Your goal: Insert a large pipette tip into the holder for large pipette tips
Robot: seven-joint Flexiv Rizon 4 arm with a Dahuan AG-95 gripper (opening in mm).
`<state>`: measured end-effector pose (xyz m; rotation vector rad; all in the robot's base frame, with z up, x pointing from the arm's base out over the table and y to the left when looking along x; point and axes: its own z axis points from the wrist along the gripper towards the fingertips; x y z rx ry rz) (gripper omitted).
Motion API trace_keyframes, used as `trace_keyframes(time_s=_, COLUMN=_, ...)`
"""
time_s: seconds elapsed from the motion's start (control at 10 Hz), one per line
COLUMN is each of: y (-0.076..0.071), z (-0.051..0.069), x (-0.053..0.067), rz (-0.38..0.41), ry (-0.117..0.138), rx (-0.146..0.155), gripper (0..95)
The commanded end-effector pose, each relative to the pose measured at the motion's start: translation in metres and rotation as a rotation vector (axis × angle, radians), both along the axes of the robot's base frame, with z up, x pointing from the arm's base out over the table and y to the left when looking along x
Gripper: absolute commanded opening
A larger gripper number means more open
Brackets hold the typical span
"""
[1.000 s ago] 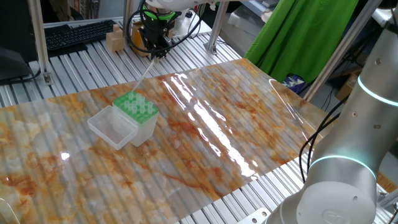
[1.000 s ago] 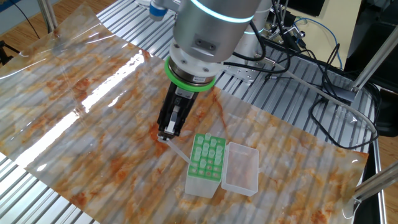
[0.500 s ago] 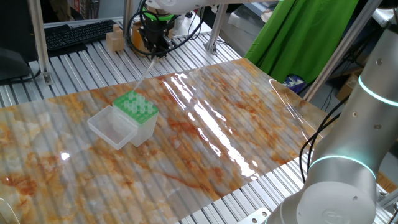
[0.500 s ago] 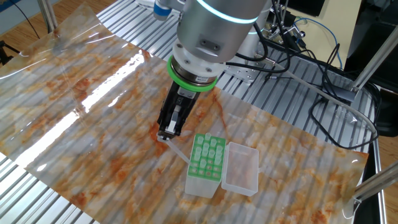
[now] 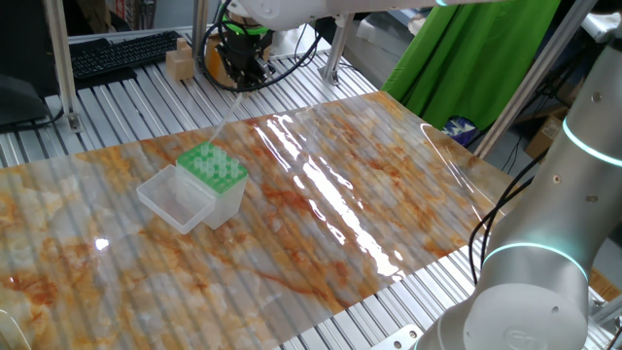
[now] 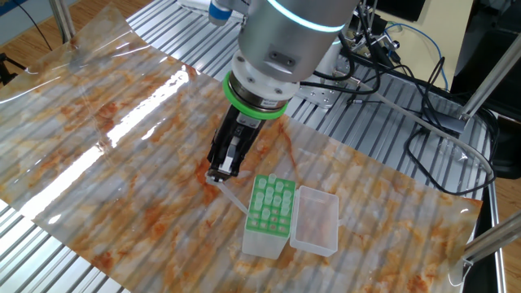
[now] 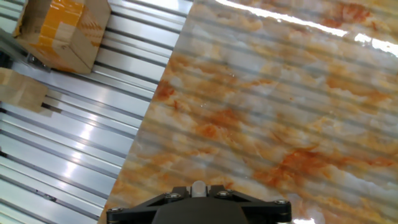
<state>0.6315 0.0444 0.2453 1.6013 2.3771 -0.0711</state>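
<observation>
My gripper [image 5: 243, 80] hangs above the far edge of the marbled sheet and is shut on the large pipette tip [image 5: 224, 115], a slender translucent cone slanting down towards the holder [image 5: 214, 167]. The holder is a white box with a green holed top and an open clear lid [image 5: 175, 199]. In the other fixed view the gripper [image 6: 218, 176] is just left of the holder [image 6: 271, 203], and the tip [image 6: 234, 198] points at the holder's near-left edge. In the hand view the tip's wide end [image 7: 198, 186] shows between the jaws; the holder is out of view.
A marbled plastic sheet [image 5: 340, 194] covers a slatted metal table. Cardboard boxes [image 7: 59, 28] and a wooden block [image 5: 180, 63] lie off the sheet behind the gripper. A keyboard [image 5: 121, 53], green cloth [image 5: 476, 58] and cables [image 6: 407, 81] ring the table.
The gripper has stayed in place with the pipette tip still in it. The holder has not moved.
</observation>
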Motion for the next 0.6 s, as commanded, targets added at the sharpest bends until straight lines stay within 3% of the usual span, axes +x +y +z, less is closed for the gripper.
trace_keyframes(time_s=0.1, y=0.001, z=0.0026, x=-0.0018, rz=-0.008, ry=-0.003, rx=0.006, gripper=0.0)
trace_keyframes(time_s=0.6, y=-0.0001, z=0.0068, x=-0.0084, rz=0.026, ry=-0.022, rx=-0.01, gripper=0.0)
